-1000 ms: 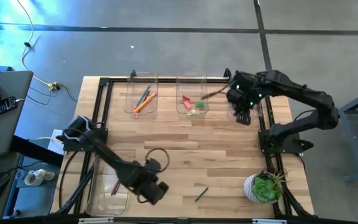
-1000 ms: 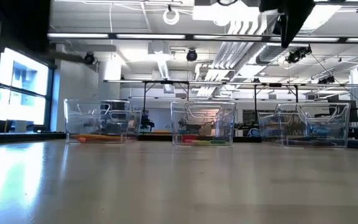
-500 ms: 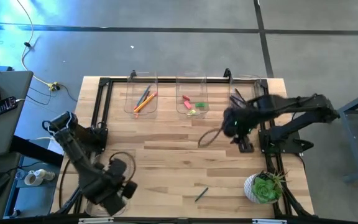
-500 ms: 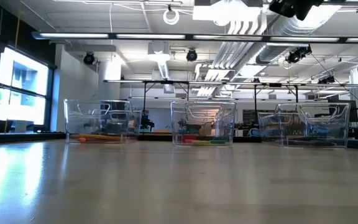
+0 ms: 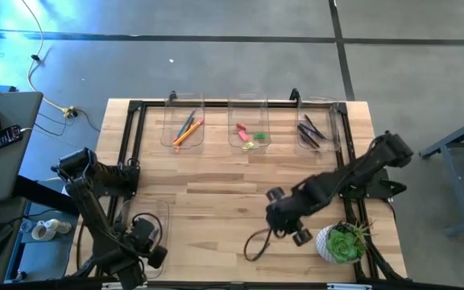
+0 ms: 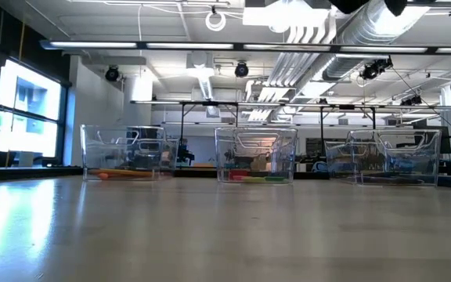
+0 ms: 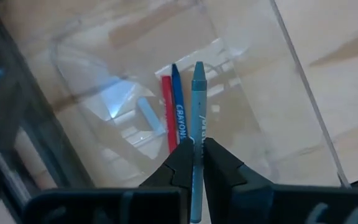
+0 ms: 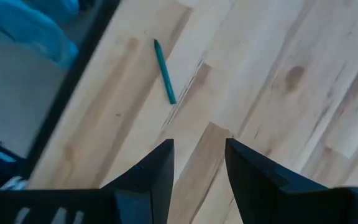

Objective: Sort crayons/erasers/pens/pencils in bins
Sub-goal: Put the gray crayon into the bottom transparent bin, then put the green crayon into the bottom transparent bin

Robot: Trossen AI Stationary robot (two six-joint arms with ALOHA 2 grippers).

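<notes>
Over the long clear bin [image 7: 278, 93] at the table's near left corner, I am holding my left gripper [image 7: 196, 163] clamped on a teal crayon [image 7: 197, 112], with a red crayon [image 7: 166, 109] and a blue crayon [image 7: 178, 106] lying side by side in the bin beneath it. From above, my left arm is covering most of that bin. My right gripper [image 8: 199, 163] is hanging with fingers parted and empty above the bare table [image 8: 278, 74], near a green crayon [image 8: 165, 71]; the overhead camera is losing that crayon behind the arm. Far side: pencils bin [image 5: 185, 129], erasers bin [image 5: 250, 133], pens bin [image 5: 312, 131]. A potted plant [image 5: 343, 242] is standing just beside my right arm.
</notes>
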